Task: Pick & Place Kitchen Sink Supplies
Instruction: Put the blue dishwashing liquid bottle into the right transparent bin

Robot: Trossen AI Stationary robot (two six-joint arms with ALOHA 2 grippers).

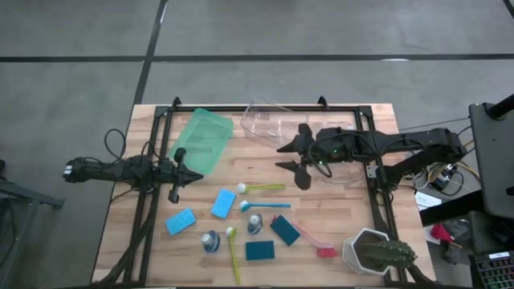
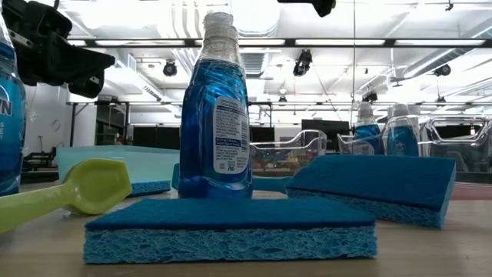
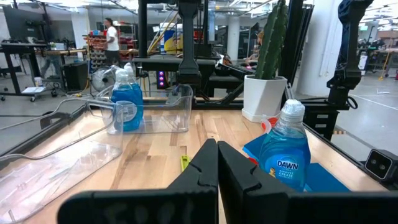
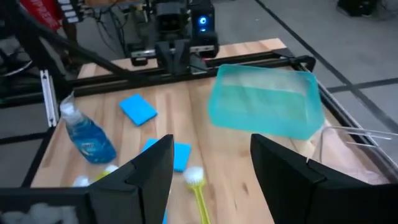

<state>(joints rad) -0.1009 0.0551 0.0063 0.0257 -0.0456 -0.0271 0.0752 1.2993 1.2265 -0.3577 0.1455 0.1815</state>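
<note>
Right gripper [image 1: 299, 157] stands over the table's right-centre, beside the clear bin [image 1: 277, 122], fingers half open and holding nothing. Left gripper [image 1: 178, 174] rests at the left edge by the green bin [image 1: 202, 141], fingers pressed together, empty.

The supplies lie apart from both grippers, nearer the front edge. Two light-blue sponges [image 1: 181, 221] lie front of the left gripper. The yellow-green brush [image 1: 261, 189], blue brush [image 1: 265, 205], teal sponges [image 1: 284, 229] and red brush [image 1: 316, 243] lie front of the right gripper. Two bottles [image 1: 211, 241] stand among them.

The low and left wrist views show a bottle's printed label [image 2: 231, 132]. The left wrist and low views show a blue-liquid bottle [image 3: 127, 99] behind the clear bin's wall, and the left wrist view shows a person in the room beyond.
</note>
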